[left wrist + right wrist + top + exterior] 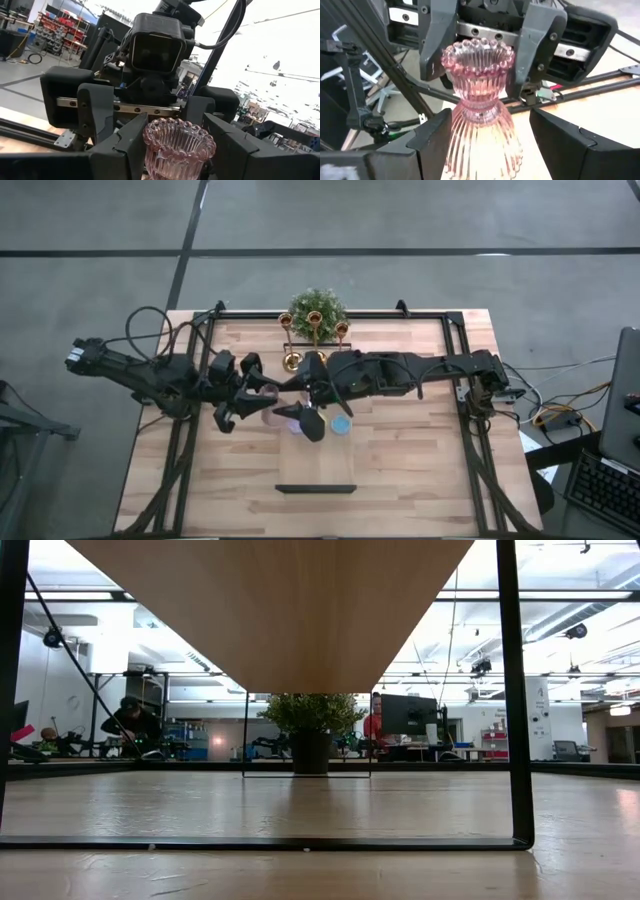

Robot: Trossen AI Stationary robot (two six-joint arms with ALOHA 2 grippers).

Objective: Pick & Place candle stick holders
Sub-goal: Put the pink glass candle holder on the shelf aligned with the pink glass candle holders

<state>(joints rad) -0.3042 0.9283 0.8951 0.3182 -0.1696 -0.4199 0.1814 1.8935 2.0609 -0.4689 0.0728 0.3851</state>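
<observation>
The left gripper [485, 50] is clamped on the beaded rim of a pink glass holder [477, 115], one finger [437, 37] on each side. The right gripper [175, 150] faces it, fingers spread around the same holder without clearly touching. Beyond them stand gold holders [315, 330] before a green plant [318, 305]; a blue holder [342, 424] sits beside the right gripper.

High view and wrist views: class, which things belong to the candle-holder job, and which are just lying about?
Job: pink glass holder, gripped by the left gripper, right gripper open around its base; gold holders; blue holder.
Lying about: green plant; keyboard.
</observation>
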